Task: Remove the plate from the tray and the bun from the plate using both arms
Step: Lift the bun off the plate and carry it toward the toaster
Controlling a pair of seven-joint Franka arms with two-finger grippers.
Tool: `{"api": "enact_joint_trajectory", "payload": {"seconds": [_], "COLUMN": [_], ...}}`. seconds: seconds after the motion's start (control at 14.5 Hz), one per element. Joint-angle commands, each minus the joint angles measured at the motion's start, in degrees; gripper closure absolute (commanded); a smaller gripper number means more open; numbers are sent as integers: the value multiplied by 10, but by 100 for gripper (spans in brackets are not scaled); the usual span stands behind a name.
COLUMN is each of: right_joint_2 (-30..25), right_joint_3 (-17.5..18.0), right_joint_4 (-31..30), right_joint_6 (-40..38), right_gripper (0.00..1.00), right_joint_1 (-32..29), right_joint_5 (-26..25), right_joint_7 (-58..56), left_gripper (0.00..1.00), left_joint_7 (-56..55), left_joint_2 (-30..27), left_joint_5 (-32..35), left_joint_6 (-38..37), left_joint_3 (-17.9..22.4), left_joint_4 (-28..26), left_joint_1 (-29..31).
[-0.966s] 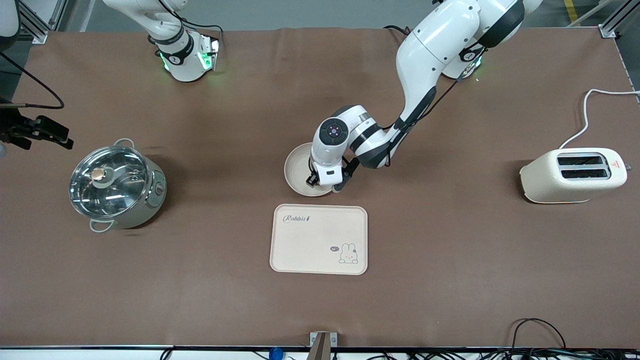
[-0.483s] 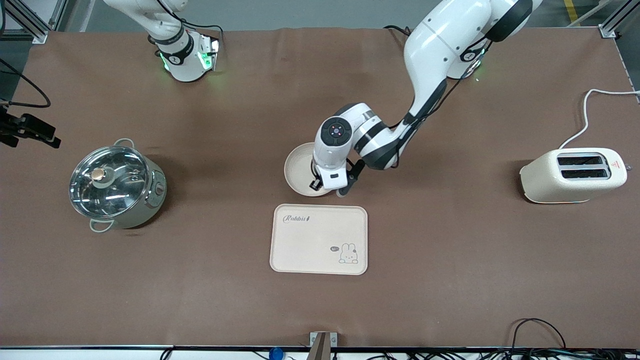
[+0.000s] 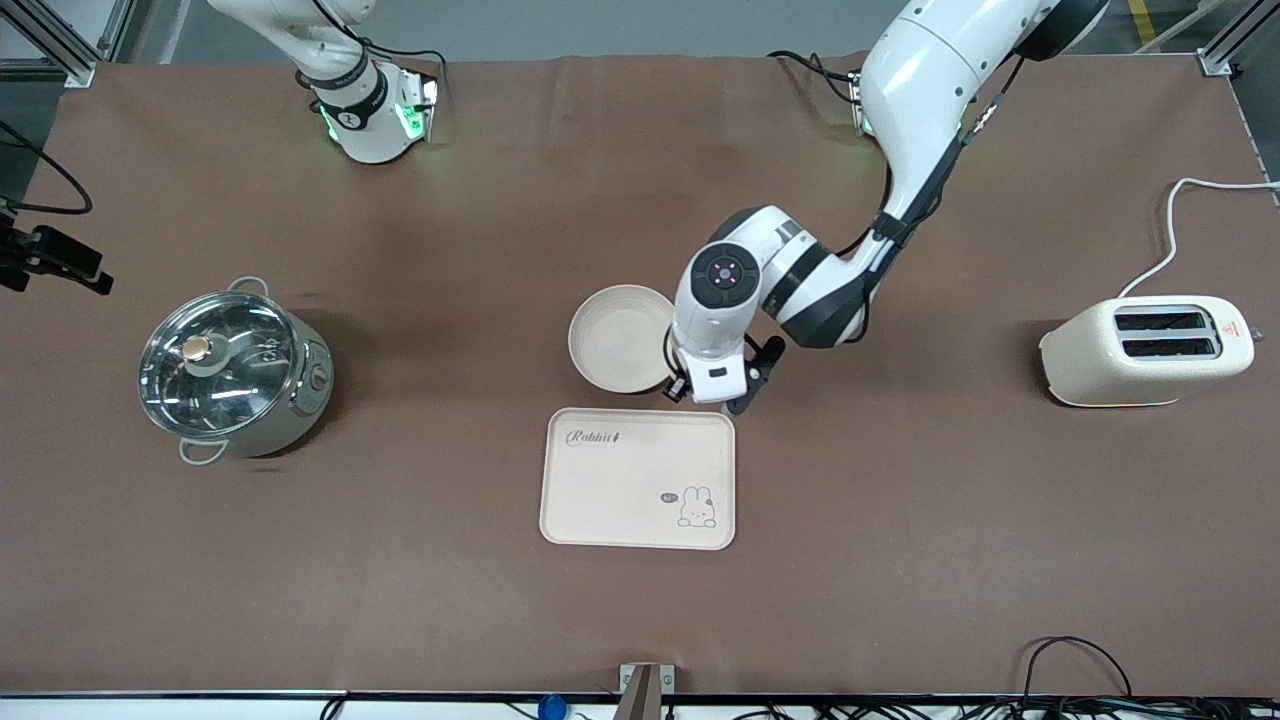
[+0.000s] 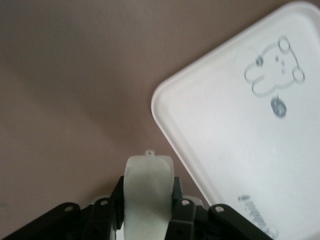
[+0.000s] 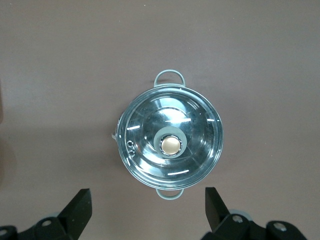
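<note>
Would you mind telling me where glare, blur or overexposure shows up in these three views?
Front view: even light, with bright reflections on the pot's glass lid and soft shadows beside the pot and the toaster. Left wrist view: soft focus, the tray washed out to near white, the left gripper dark at the edge with a blurred pale object between its fingers. Right wrist view: sharper, streaky highlights on the lid; the right gripper dark at the bottom.

The left gripper has slid off the plate toward the left arm's end of the table, now over bare table beside the plate's rim, just above the tray corner.
</note>
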Motion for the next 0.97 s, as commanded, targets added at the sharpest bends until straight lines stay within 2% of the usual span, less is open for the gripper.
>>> {"api": "enact_joint_trajectory", "payload": {"seconds": [0.0,0.21,0.41,0.69,0.76,0.83,0.9], "right_joint_2": [-9,-9,-9,-9,-10,-10,-10], "right_joint_3": [9,10,11,11,11,11,11], "right_joint_4": [-9,-9,-9,-14,-15,-18,-18], "right_joint_6": [-2,-3,-1,-2,-3,-2,-2], "right_gripper": [0,0,0,0,0,0,0], "right_joint_1": [-6,-4,5,6,6,6,6], "right_joint_5": [-9,-8,-8,-8,-8,-8,-7], "right_joint_7": [-5,-4,0,1,1,1,1], "left_gripper": [64,64,63,58,54,46,32], "left_joint_7": [74,148,188,230,231,231,232], "left_joint_2": [-32,-33,3,36,44,47,53], "left_joint_5": [8,19,42,58,58,58,58], "left_joint_6": [-48,-62,-57,-33,-23,-17,-10], "left_joint_3": [-2,-2,-2,-3,-3,-3,-3], "left_joint_4": [-9,-16,-16,-18,-18,-19,-19], "left_joint_1": [71,143,215,262,263,263,263]}}
